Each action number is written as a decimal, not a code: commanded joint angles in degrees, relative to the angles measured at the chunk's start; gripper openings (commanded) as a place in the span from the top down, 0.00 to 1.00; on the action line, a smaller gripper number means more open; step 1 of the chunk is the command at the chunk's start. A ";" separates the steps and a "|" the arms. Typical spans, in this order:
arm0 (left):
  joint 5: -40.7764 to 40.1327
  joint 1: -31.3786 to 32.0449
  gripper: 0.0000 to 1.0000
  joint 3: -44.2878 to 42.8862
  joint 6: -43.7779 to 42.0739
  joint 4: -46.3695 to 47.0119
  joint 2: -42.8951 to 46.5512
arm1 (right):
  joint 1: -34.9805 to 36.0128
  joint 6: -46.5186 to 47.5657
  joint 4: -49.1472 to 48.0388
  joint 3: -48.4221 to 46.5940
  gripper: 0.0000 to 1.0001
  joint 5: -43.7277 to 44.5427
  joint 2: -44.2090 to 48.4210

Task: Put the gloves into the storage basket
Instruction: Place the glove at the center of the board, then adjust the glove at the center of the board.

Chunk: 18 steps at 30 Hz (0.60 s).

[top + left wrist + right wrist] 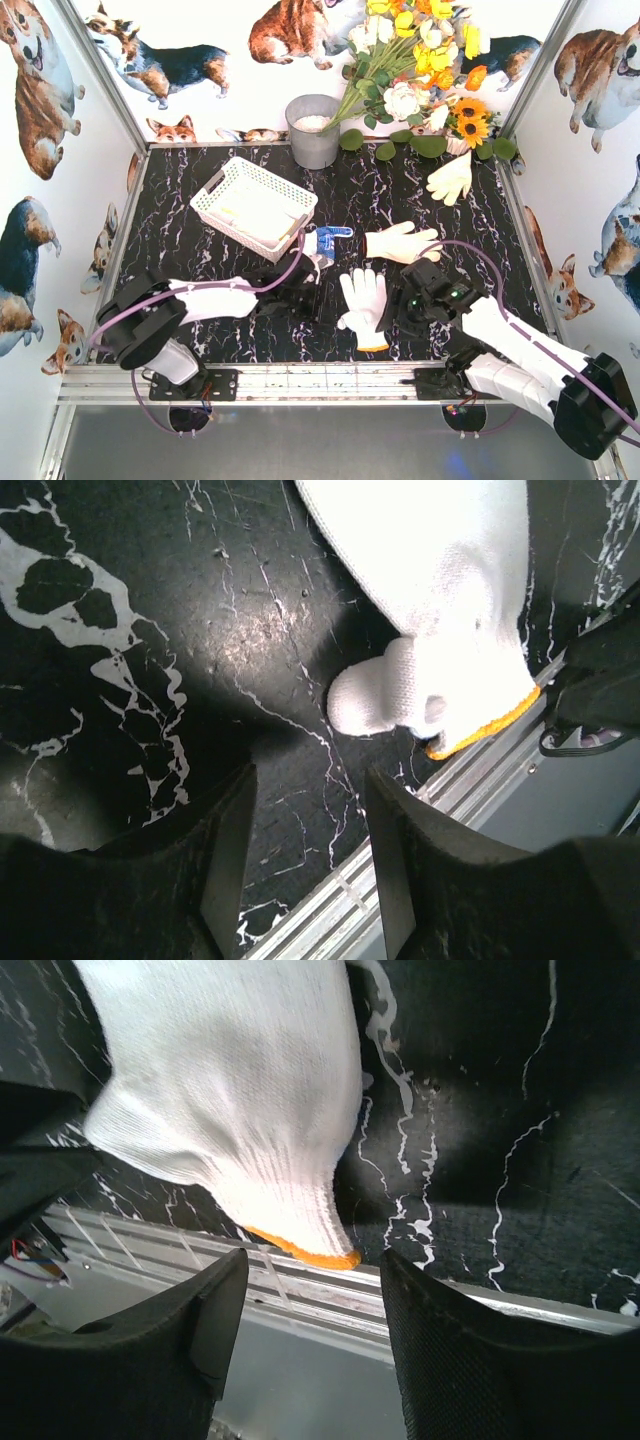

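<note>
1. Two grippers flank one glove. The white glove with the orange cuff (363, 305) lies flat on the black marbled table (180, 250) near its front edge, between the left gripper (300, 297) and the right gripper (408, 300).
2. The glove's long axis runs roughly front to back, with the fingers toward the far wall and the cuff toward the front rail (330, 380). It lies across the line joining the two grippers.
3. In the left wrist view, the left gripper (310, 800) has its fingers spread with nothing between them. The glove's thumb and cuff sit ahead, toward the upper right.
4. In the right wrist view, the right gripper (315, 1290) is likewise spread and empty. The orange cuff sits just ahead of its left finger.
5. From overhead, the right gripper looks slightly nearer the glove's edge. The storage basket (245, 232), however, stands back and to the left on the left arm's side, well apart from this glove.
6. A blue-and-white glove (325, 240) and a cream glove (400, 242) lie just beyond.
</note>
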State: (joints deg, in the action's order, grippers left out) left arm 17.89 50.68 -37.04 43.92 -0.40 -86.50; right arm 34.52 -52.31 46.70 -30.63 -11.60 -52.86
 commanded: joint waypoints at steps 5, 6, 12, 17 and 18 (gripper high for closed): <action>0.54 2.36 0.59 -7.35 -0.76 -2.80 -5.93 | -0.16 -3.38 -11.24 6.90 0.50 -6.85 -0.55; 0.67 2.45 0.60 -8.05 -0.91 -2.99 -6.39 | -0.16 -3.34 -11.54 7.24 0.51 -6.87 -0.79; 1.23 2.80 0.68 -9.88 -1.07 -2.76 -9.81 | -0.16 -2.78 -11.11 8.34 0.62 -5.64 -1.43; 0.07 3.06 0.77 -11.63 -1.66 -4.64 -10.77 | -0.11 -2.88 -9.70 8.74 0.71 -4.11 -0.79; -0.22 3.11 0.77 -11.65 -1.77 -4.75 -10.53 | -0.15 -2.77 -9.43 8.78 0.73 -3.73 -0.57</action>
State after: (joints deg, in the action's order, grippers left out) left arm 18.85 53.10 -46.81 43.44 -3.51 -96.82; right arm 34.48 -55.05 38.39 -22.59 -16.62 -54.48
